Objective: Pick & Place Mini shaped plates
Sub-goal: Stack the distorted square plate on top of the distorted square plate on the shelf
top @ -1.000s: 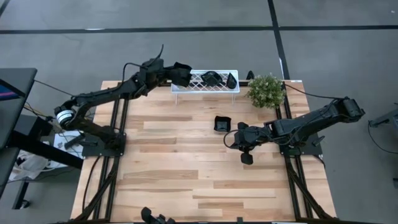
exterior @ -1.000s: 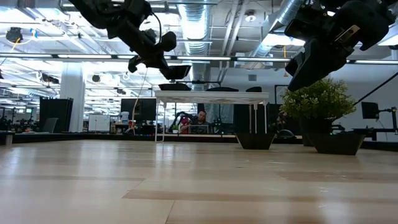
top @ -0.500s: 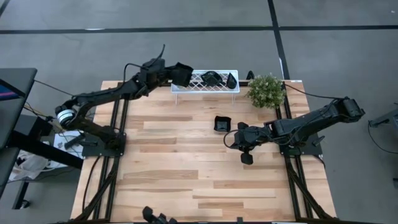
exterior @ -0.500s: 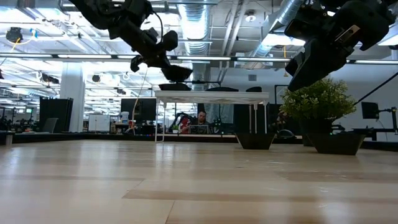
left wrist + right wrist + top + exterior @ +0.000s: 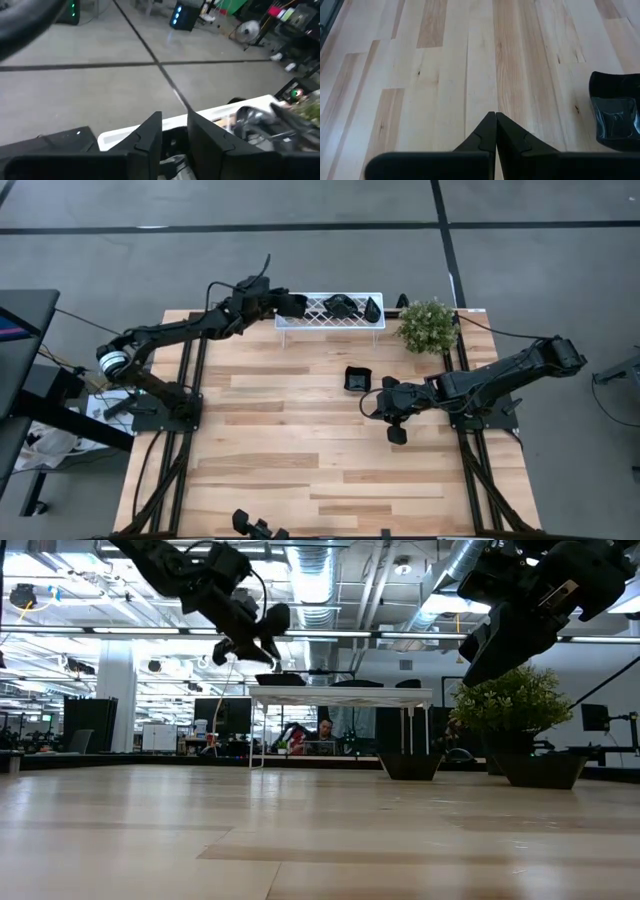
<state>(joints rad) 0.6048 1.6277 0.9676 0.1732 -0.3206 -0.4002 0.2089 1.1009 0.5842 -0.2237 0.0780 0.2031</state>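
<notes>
Rack [image 5: 330, 311]: plate [image 5: 293, 305] under left gripper [image 5: 272, 304].

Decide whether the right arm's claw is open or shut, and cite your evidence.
Shut. In the right wrist view, the right claw has its two dark fingers pressed together with nothing between them, over bare table.

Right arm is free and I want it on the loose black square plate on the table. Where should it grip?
Probably one raised side wall of the square plate, pinched over the rim from above: it sits flat and open side up. The right gripper hangs shut beside it, so open first.
</notes>
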